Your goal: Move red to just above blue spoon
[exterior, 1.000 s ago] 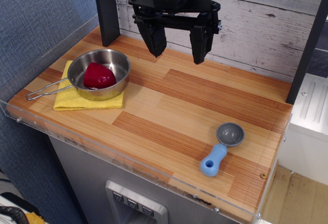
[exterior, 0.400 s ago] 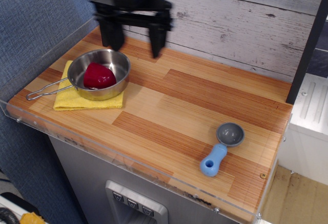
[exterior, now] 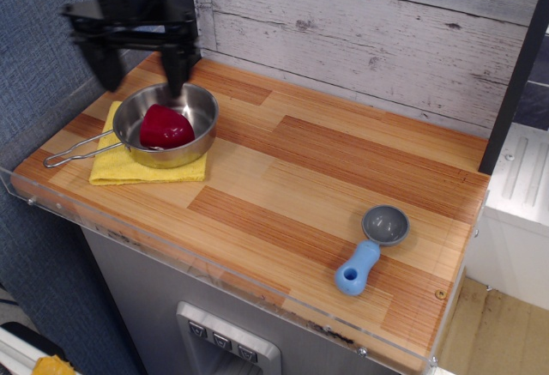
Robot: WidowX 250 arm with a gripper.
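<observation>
Whitewashed planks back a wooden counter, and we count one gripper, one red, one pan, one cloth and one spoon on or over it. Our gripper hangs above the counter's far left corner, its two dark fingers spread well apart with nothing between them; the picture blurs it somewhat. Its right finger points down at the back rim of the pan, though we cannot tell whether it touches. Just below and in front of the gripper, the red lies inside that steel pan, a glossy lump resting on the pan's floor. From the pan a wire handle runs out to the left, and the pan stands on a folded yellow cloth. Well apart from all this, near the counter's front right corner, the blue spoon lies flat, grey bowl toward the wall and handle toward the front edge.
</observation>
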